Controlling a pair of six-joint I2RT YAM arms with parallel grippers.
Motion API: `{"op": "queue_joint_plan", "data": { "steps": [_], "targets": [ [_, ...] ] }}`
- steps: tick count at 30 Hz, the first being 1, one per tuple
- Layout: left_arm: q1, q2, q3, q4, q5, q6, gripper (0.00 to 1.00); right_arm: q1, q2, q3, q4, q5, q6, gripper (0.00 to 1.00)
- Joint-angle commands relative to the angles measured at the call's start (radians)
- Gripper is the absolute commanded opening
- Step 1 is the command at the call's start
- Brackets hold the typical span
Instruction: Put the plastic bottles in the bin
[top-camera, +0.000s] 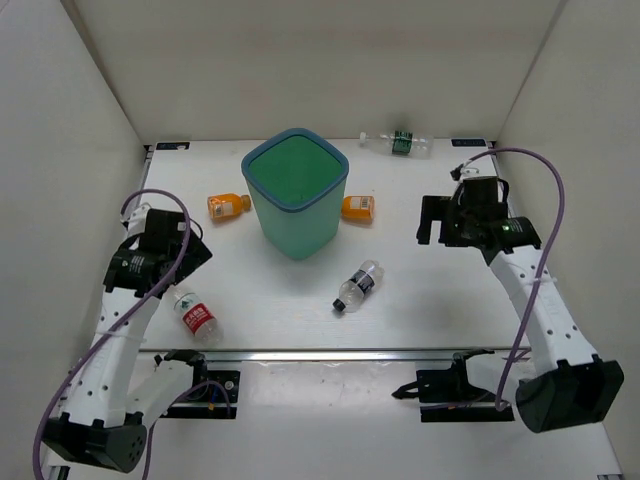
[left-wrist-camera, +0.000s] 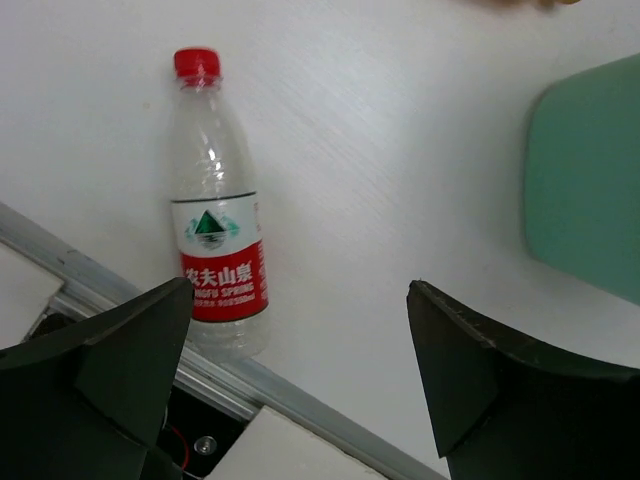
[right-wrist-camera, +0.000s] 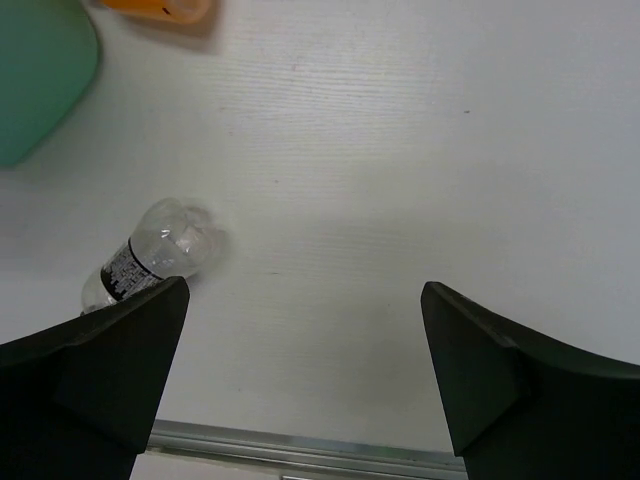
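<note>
Your left fingers (left-wrist-camera: 110, 380) are spread near the clear red-labelled plastic bottle (left-wrist-camera: 218, 230) lying on the white surface (left-wrist-camera: 400, 150); your right fingers (right-wrist-camera: 510, 390) are spread near the clear dark-labelled plastic bottle (right-wrist-camera: 150, 260).

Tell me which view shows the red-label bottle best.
The left wrist view: the red-label bottle lies close, cap to base, label readable. The top view shows it small. The right wrist view misses it.

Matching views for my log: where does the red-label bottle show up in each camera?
Top external: red-label bottle lying on its side, lower left.
Left wrist: left of centre, cap toward the top.
Right wrist: not in view.
Shared landmark: the bin, partly visible in both wrist views.
</note>
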Motion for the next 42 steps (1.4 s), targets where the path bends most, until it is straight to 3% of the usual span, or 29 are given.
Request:
{"op": "queue_joint_plan", "data": {
  "steps": [1, 6, 9, 16, 17, 20, 21, 22, 24, 27, 32, 35, 39, 42],
  "targets": [
    [0.02, -0.044, -0.104, -0.034, -0.002, -0.092, 0.99, 0.015, -0.061, -0.008, 0.022, -0.001, 0.0, 0.99],
    [0.107, -0.024, -0.343, 0.074, 0.083, -0.127, 0.99, 0.086, -0.107, -0.089, 0.088, -0.033, -0.03, 0.99],
    [0.103, 0.027, -0.428, 0.164, 0.107, -0.156, 0.98, 0.118, -0.097, -0.1, 0.105, -0.059, -0.011, 0.99],
    [0.094, 0.157, -0.489, 0.351, 0.137, -0.174, 0.97, 0.193, -0.11, -0.169, 0.154, -0.056, 0.077, 0.99],
    [0.092, 0.173, -0.488, 0.377, 0.142, -0.173, 0.92, 0.201, -0.106, -0.169, 0.147, -0.05, 0.085, 0.99],
    [0.09, 0.196, -0.462, 0.383, 0.133, -0.164, 0.58, 0.207, -0.094, -0.18, 0.133, -0.024, 0.126, 0.99],
    [0.072, 0.199, -0.448, 0.366, 0.125, -0.165, 0.5, 0.208, -0.094, -0.187, 0.131, -0.025, 0.135, 0.99],
    [0.06, 0.194, -0.425, 0.359, 0.105, -0.158, 0.41, 0.222, -0.09, -0.2, 0.136, -0.019, 0.16, 1.0],
    [0.049, 0.165, -0.384, 0.31, 0.065, -0.164, 0.31, 0.242, -0.08, -0.212, 0.15, -0.007, 0.219, 0.99],
    [0.035, 0.108, -0.276, 0.251, 0.033, -0.142, 0.31, 0.291, -0.055, -0.226, 0.188, 0.019, 0.298, 1.0],
    [-0.07, 0.073, 0.091, 0.222, -0.062, -0.058, 0.33, 0.376, -0.005, -0.27, 0.301, 0.054, 0.432, 0.99],
    [-0.242, 0.131, 0.275, 0.334, -0.119, 0.053, 0.34, 0.428, 0.047, -0.304, 0.369, 0.111, 0.494, 1.0],
    [-0.313, 0.281, 0.437, 0.61, 0.005, 0.252, 0.42, 0.439, 0.124, -0.322, 0.395, 0.2, 0.562, 0.99],
    [-0.391, 0.425, 0.566, 0.691, -0.016, 0.353, 0.46, 0.425, 0.155, -0.348, 0.432, 0.205, 0.602, 0.99]
  ]
}}
